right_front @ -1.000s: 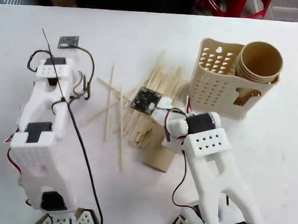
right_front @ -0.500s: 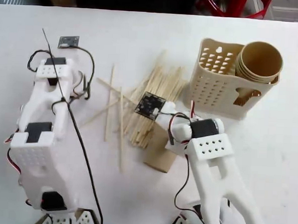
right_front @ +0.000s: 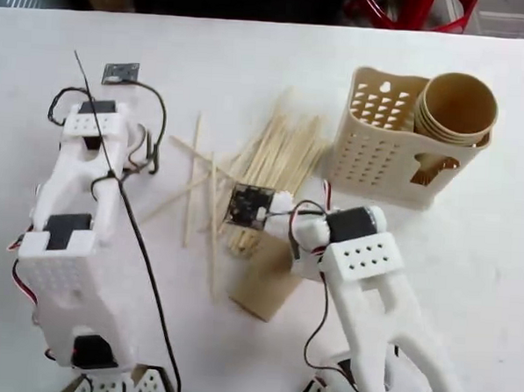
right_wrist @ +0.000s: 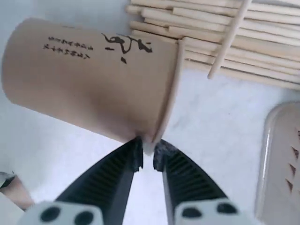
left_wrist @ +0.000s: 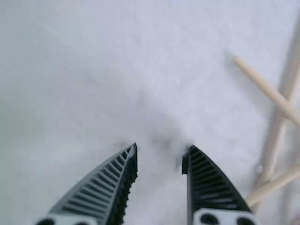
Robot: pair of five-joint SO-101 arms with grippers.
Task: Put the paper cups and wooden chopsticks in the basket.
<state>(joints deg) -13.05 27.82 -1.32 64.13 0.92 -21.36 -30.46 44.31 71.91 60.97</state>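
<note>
Right gripper (right_wrist: 147,152): jaws nearly together, pinching the rim of a paper cup (right_wrist: 89,89) w/ the rim edge btwn the tips. Cup lies on its side on the white bench (right_wrist: 225,117), brown, dark print on its wall, mouth end toward the gripper, base end pointing away. Just past the cup's rim sits the bundle of wooden chopsticks (right_wrist: 225,42), packed side by side, one stick lying crosswise on top. The nearest sticks look to touch the cup's wall, can't be sure.

In the high view the cup is on the near side of the chopstick pile, beside the right arm's wrist. A few loose chopsticks (right_front: 192,188) lie scattered on the left of the pile, some crossing each other.

Basket (right_front: 379,149): beige, perforated walls, upright on the bench to the right of the pile, near it. A stack of paper cups (right_front: 456,105) stands in its right-hand part, mouths up.

Left gripper (left_wrist: 159,157): jaws apart w/ a moderate gap, holding nothing, tips pointing down close to bare bench. Loose sticks lie just off to one side of it, not touching.
</note>
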